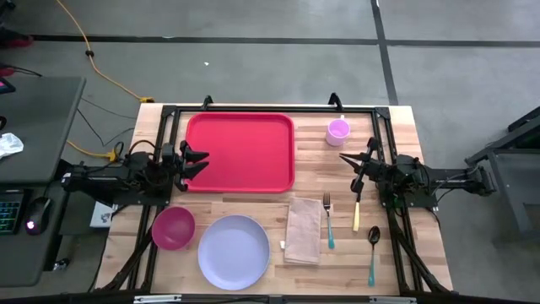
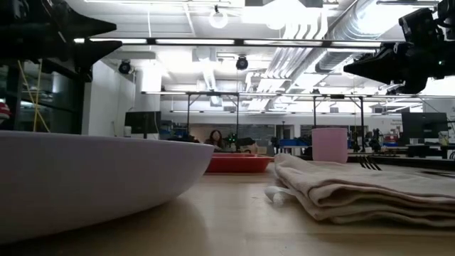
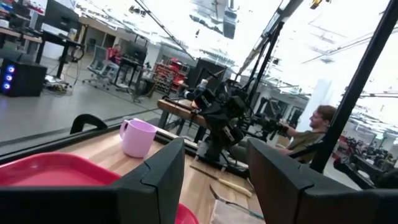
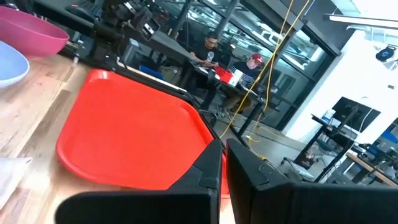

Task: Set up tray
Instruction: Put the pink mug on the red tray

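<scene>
One red tray [image 1: 240, 152] lies flat on the far half of the wooden tabletop [image 1: 396, 245], nothing on it. Around it there is one of each: a lavender mug [image 1: 338, 130] beyond the tray's right corner, a magenta bowl [image 1: 173, 228] and a lavender plate [image 1: 234, 251] on the near side, a folded beige napkin [image 1: 303, 230] right of the plate, a fork [image 1: 327, 221] just beside the napkin, a knife [image 1: 357, 213] with a pale handle, and a spoon [image 1: 372, 249] nearest the right edge.

The left hand [image 1: 196, 160] sits over the tray's left rim, its two fingers spread apart and holding nothing. The right hand [image 1: 348, 159] hovers right of the tray, between the mug and the knife, its fingers pressed together with nothing between them.

From table height the plate's rim [image 2: 85, 181] and the napkin [image 2: 355, 188] fill the foreground and hide most of the tray, which shows only as a thin red strip [image 2: 238, 163]; the mug [image 2: 329, 145] stands behind the napkin. The left wrist view shows the tray's rim [image 3: 56, 171], the mug [image 3: 138, 137] and the other arm beyond it. The right wrist view shows most of the tray [image 4: 130, 134], with the bowl [image 4: 34, 34] and plate edge [image 4: 11, 65]. People sit at desks in the room behind
</scene>
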You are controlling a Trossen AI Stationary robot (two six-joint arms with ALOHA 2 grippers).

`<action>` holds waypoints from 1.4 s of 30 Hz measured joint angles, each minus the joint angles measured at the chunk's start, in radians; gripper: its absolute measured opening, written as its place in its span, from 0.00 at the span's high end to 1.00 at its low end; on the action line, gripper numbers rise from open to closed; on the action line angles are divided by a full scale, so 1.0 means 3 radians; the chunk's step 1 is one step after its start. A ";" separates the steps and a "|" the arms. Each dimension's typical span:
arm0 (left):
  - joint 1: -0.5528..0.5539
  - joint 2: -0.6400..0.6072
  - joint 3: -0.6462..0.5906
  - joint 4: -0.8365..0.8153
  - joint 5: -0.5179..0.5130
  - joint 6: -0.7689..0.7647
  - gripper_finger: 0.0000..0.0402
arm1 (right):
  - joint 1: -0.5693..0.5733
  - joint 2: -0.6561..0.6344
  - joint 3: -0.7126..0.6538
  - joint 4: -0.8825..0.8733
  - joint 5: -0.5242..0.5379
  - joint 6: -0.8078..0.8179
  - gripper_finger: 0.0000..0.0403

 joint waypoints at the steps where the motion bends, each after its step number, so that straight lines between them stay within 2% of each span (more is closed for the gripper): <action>1: 0.0000 0.0000 0.0000 -0.0011 0.0004 0.0001 0.48 | 0.0000 0.0000 0.0001 0.0000 0.0057 0.0001 1.00; 6: 0.0000 0.0000 0.0000 -0.0015 -0.0135 -0.0002 0.48 | -0.0001 0.0000 0.0000 0.0001 0.0107 0.0024 1.00; 8: 0.0000 0.0000 0.0000 -0.0015 -0.0138 -0.0002 0.48 | -0.0001 0.0000 0.0000 0.0003 0.0103 0.0215 1.00; 11: 0.0000 0.0000 0.0000 -0.0015 -0.0137 -0.0002 0.48 | 0.0000 0.0000 0.0000 0.0077 0.0212 0.0876 1.00; 15: 0.0000 0.0000 0.0000 -0.0015 -0.0136 -0.0003 0.48 | -0.0001 -0.0001 0.0001 0.0340 0.0467 0.2074 1.00; 19: 0.0000 0.0000 0.0000 -0.0018 -0.0137 -0.0002 0.48 | -0.0001 -0.0001 0.0000 0.0567 0.0719 0.2592 1.00; 25: 0.0000 0.0000 0.0000 -0.0020 -0.0137 -0.0002 0.48 | 0.0000 -0.0001 0.0000 0.0710 0.0757 0.2471 1.00; 32: 0.0000 0.0000 0.0000 -0.0021 -0.0137 -0.0003 0.48 | 0.0000 0.0000 0.0057 0.1113 0.0563 0.1961 1.00; 36: 0.0000 0.0000 0.0000 -0.0021 -0.0137 -0.0002 0.48 | 0.0000 0.0046 0.0368 0.0913 0.0600 0.1672 1.00; 42: 0.0000 -0.0001 0.0000 -0.0022 -0.0138 -0.0002 0.48 | 0.0000 0.0389 0.1146 0.0245 0.0601 0.1266 1.00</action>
